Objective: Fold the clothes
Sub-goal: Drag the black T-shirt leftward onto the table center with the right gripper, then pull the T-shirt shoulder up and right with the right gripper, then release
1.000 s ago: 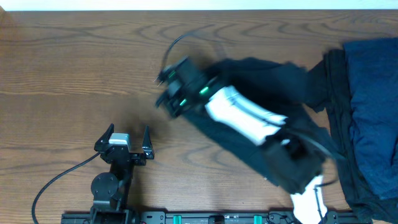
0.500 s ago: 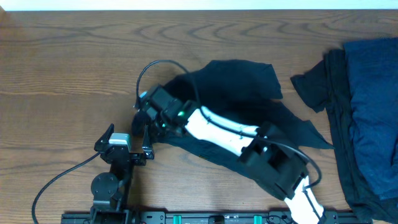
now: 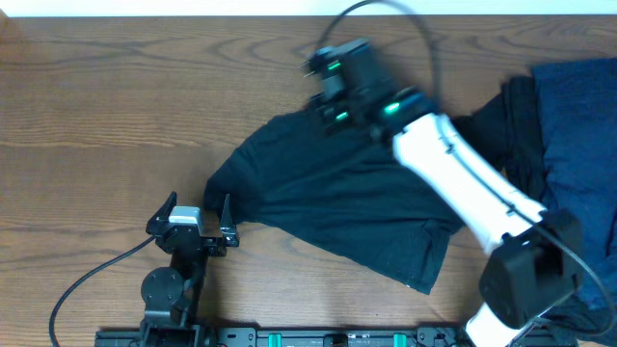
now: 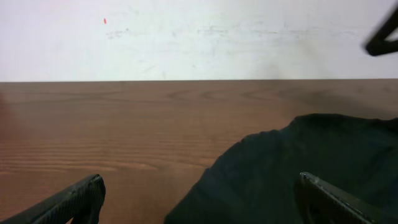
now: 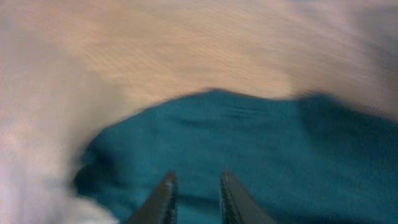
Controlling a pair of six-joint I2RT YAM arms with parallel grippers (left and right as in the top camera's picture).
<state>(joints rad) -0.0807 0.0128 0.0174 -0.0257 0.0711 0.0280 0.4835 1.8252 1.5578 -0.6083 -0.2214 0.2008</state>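
A black garment (image 3: 337,207) of the clothes lies spread out in the middle of the table. One corner reaches between the fingers of my left gripper (image 3: 198,202), which stands wide open and holds nothing. In the left wrist view that cloth (image 4: 292,168) fills the lower right, in front of the left gripper (image 4: 200,179). My right gripper (image 3: 328,96) hovers over the garment's far edge. Its view is blurred: the right gripper (image 5: 194,177) shows a narrow gap between its fingers, cloth (image 5: 267,143) below and nothing pinched.
More clothes are piled at the right edge: a navy blue piece (image 3: 578,154) lying on a black one (image 3: 521,145). Bare wooden table (image 3: 116,106) stretches to the left and back. A pale wall (image 4: 186,37) stands beyond the far edge.
The right arm has swung from the table's left-middle to the back. The black garment it was carrying bunched up now lies spread flat, let go. The left arm has not moved.
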